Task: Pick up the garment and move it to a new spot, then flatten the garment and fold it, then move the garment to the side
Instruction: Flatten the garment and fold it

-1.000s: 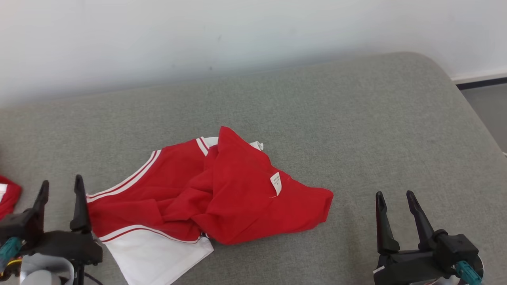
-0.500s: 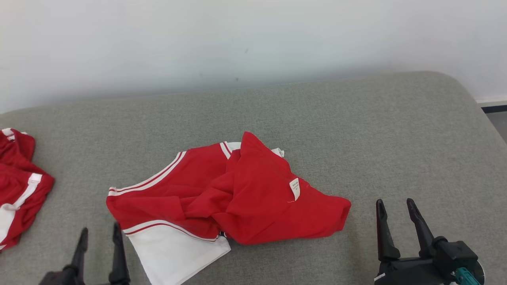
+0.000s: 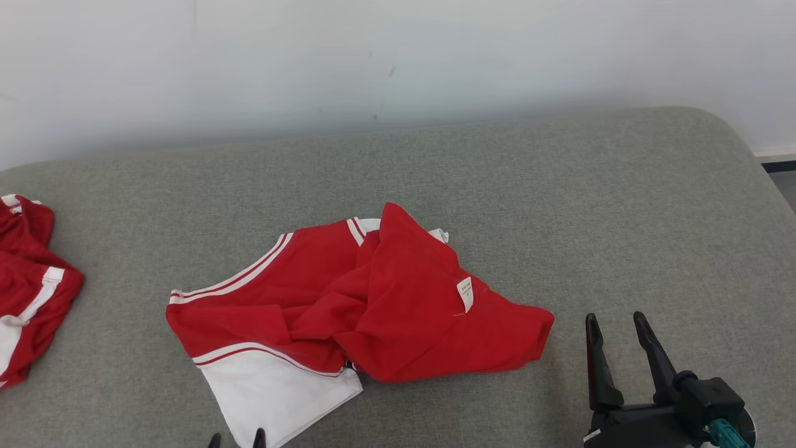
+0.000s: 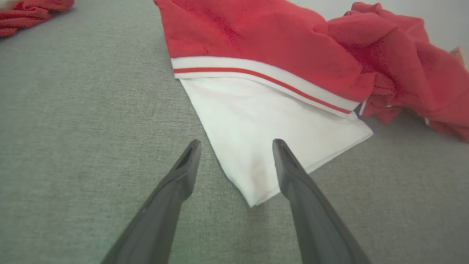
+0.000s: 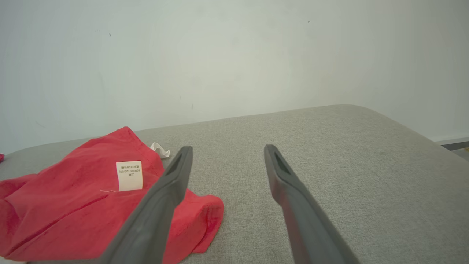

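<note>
From the head view, the crumpled red-and-white cloth garment [image 3: 367, 305] lies just left of the released right end effector [image 3: 612, 323], while the left wrist view has its white corner [image 4: 253, 194] between the wide-spread left end effector [image 4: 236, 145], so I'd pinch low there, and the right wrist view shows its red fold [image 5: 199, 216] near left.

Two red garments [image 3: 398, 298] [image 3: 28, 280], two tools [image 4: 236, 146] [image 3: 615, 317], one grey table [image 3: 559, 205]

left tool [image 4: 236, 145] spread wide, empty; right tool [image 3: 615, 319] spread wide, empty
</note>
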Robot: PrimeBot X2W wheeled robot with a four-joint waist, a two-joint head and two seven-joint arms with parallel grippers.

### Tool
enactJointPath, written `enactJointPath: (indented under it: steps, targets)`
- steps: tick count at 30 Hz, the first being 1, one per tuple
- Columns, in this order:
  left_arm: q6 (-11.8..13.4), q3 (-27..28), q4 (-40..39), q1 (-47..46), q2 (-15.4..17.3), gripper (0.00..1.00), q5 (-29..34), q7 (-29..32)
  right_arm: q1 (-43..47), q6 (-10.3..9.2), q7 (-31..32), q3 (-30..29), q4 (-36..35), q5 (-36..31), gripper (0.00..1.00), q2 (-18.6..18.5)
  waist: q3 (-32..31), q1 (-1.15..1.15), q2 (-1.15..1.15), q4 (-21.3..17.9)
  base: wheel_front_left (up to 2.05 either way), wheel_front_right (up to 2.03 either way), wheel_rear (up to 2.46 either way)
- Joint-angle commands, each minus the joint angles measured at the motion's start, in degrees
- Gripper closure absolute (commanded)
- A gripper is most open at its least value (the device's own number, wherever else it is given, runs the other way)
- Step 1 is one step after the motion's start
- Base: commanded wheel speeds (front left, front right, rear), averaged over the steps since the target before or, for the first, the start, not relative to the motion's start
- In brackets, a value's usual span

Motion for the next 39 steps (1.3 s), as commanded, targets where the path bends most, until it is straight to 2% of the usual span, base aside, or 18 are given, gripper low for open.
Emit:
enactJointPath:
  steps: [1, 8, 9, 10, 11, 12, 18, 29, 36, 38, 39]
  targets:
    - [-0.2, -0.5, 1.8, -0.8, 0.0, 0.00, -0.8, -0.1, -0.1, -0.13, 0.0, 0.2, 0.2, 0.0, 0.00, 0.2, 0.2, 0.00, 0.00, -0.3, 0.00, 0.00, 0.00]
    - [-0.8, -3.6, 8.8, -3.3, -0.2, 0.00, -3.0, 1.2, -0.2, -0.13, 0.0, 0.0, 0.3, 0.2, 0.00, 0.2, 0.6, 0.00, 0.00, -0.7, 0.00, 0.00, 0.00]
    - [-0.9, -4.1, 9.6, -3.8, -0.1, 0.07, -3.2, 1.1, -0.2, -0.13, 0.0, -0.1, 0.4, 0.3, 0.00, 0.2, 0.6, 0.00, 0.00, -0.7, 0.00, 0.00, 0.00]
    - [-0.9, -4.5, 10.5, -4.3, -0.1, 0.44, -3.6, 1.5, -0.2, -0.13, -0.1, -0.1, 0.4, 0.3, 0.00, 0.2, 0.6, 0.00, 0.00, -0.7, 0.00, 0.00, 0.00]
    - [-1.0, -5.0, 11.3, -4.7, -0.1, 0.91, -3.8, 1.8, -0.2, -0.13, -0.1, -0.2, 0.4, 0.3, 0.00, 0.2, 0.6, 0.00, 0.00, -0.6, 0.00, 0.00, 0.00]
    - [-1.0, -5.5, 12.0, -5.0, 0.0, 1.00, -4.1, 1.9, -0.3, -0.13, -0.1, -0.2, 0.4, 0.4, 0.00, 0.2, 0.6, 0.00, 0.00, -0.5, 0.00, 0.00, 0.00]
    - [-0.8, -5.7, 13.0, -6.1, 0.8, 1.00, -5.7, 0.7, 0.2, -0.13, -0.1, -0.5, 0.2, 0.6, 0.00, 0.2, 0.2, 0.00, 0.00, 0.4, 0.00, 0.00, 0.00]
    - [0.1, -3.3, 5.8, -1.8, 3.2, 1.00, -6.9, -0.4, 1.7, -0.13, 0.0, -1.3, 0.7, 1.2, 0.00, 0.2, -1.0, 0.00, 0.00, 3.0, 0.00, 0.00, 0.00]
    - [1.2, -3.3, 2.5, 1.9, 2.9, 1.00, -7.7, 0.9, 2.2, -0.13, 0.0, -1.7, 1.1, 1.1, 0.00, 0.2, -1.3, 0.00, 0.00, 3.4, 0.00, 0.00, 0.00]
    - [1.5, -3.3, 1.4, 2.2, 2.9, 0.10, -7.4, 0.4, 2.2, -0.13, -0.1, -1.7, 1.3, 0.8, 0.00, 0.2, -1.5, 0.00, 0.00, 3.4, 0.00, 0.00, 0.00]
    - [1.5, -3.2, 1.0, 2.3, 2.8, 0.00, -7.3, 0.3, 2.3, -0.13, 0.0, -1.7, 1.4, 0.7, 0.00, 0.2, -1.7, 0.00, 0.00, 3.4, 0.00, 0.00, 0.00]
